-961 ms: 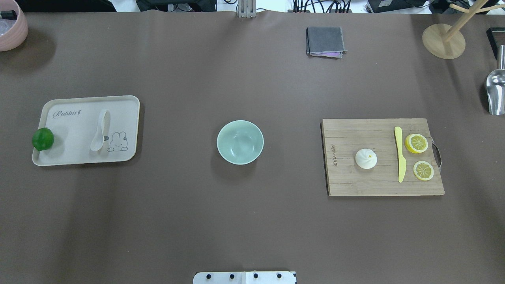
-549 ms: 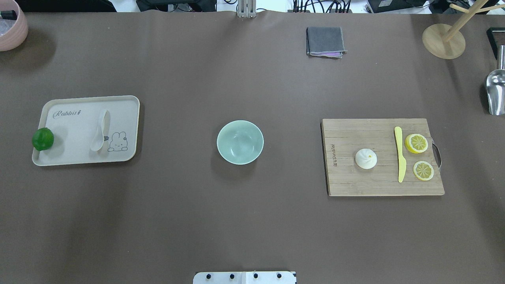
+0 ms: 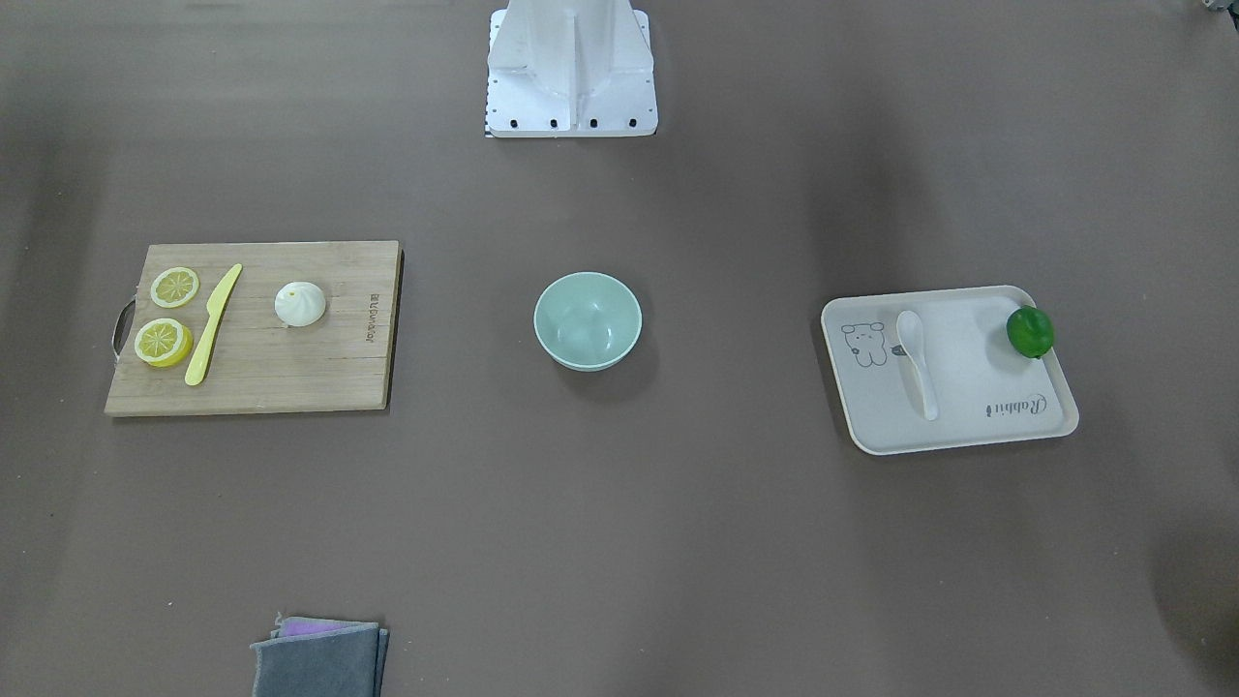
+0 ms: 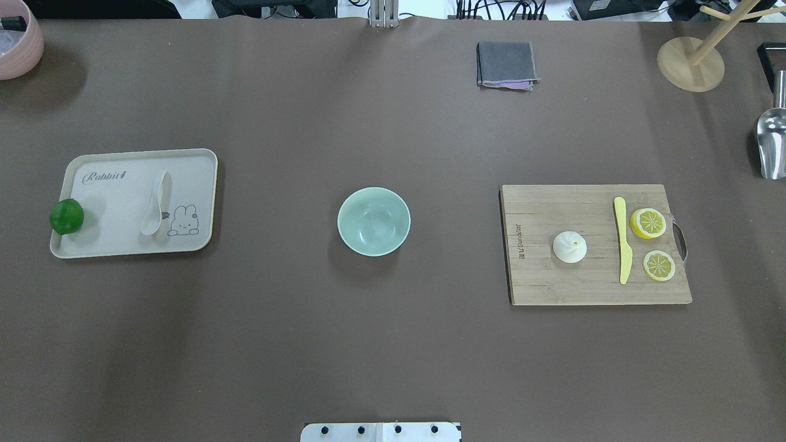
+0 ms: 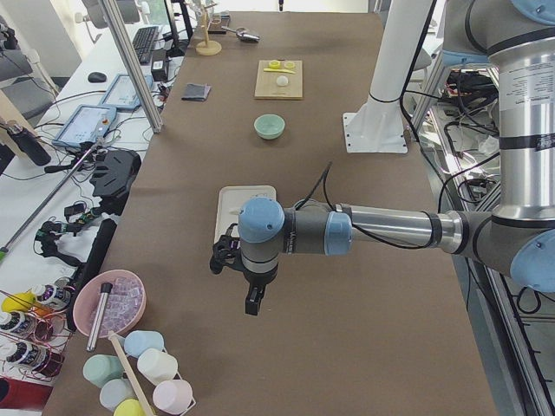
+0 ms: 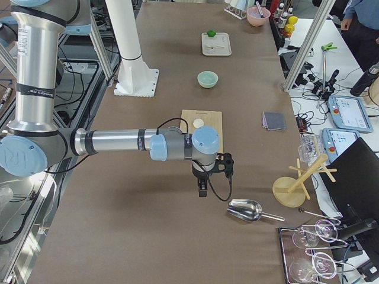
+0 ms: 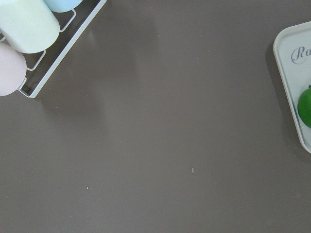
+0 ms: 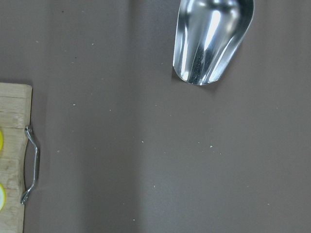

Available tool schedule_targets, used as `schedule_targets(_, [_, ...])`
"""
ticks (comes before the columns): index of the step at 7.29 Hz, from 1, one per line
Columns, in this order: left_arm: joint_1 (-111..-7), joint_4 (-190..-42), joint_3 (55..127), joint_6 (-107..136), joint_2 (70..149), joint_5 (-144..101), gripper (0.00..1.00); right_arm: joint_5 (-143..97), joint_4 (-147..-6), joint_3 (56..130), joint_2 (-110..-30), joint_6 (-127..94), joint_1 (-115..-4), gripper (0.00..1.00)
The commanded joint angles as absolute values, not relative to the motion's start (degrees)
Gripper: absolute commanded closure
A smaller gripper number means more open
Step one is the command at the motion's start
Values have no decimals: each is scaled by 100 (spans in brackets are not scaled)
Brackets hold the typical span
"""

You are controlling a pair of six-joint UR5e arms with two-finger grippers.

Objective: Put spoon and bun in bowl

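The white spoon (image 4: 155, 205) lies on a cream rabbit tray (image 4: 116, 202) at the left. The white pleated bun (image 4: 570, 247) sits on a wooden cutting board (image 4: 552, 282) at the right. The mint-green bowl (image 4: 373, 221) stands empty between them. In the front-facing view the spoon (image 3: 915, 358), bun (image 3: 300, 303) and bowl (image 3: 588, 319) show too. My left gripper (image 5: 251, 303) hangs over the table beyond the tray's outer end. My right gripper (image 6: 201, 190) hangs beyond the board's handle end. I cannot tell whether either is open or shut.
A green lime (image 4: 66, 216) sits on the tray's outer edge. A yellow-green knife (image 4: 622, 239) and lemon slices (image 4: 648, 223) lie on the board. A metal scoop (image 4: 770, 144), wooden stand (image 4: 681, 64), grey cloth (image 4: 506, 64) and cup rack (image 7: 24, 29) lie around.
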State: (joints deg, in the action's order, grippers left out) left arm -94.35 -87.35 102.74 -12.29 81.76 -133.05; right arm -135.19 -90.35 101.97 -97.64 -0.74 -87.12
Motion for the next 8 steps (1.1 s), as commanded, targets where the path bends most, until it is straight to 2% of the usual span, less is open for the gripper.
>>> schedule_targets(1, [-9413,-8946,10309,-1020,8156,-13359,2,-13570,-9035,10204,-9695,-97,-8710,0])
schedule_targets(3, [-9370,-8948,10432,-802,8174,-13822,2,-13596,-9026,10317,-9432,-717,-8423,0])
schedule_targets(6, [-8354,-9569,10696,891,8454,-13808,3,-13571,-9018,11299,-9098,-2611,-6914,0])
schedule_targets(8, [-7300,-9598,10653,2175,9068,-13572,3,-13501,-9009,11451,-8781,-3230,-6164,0])
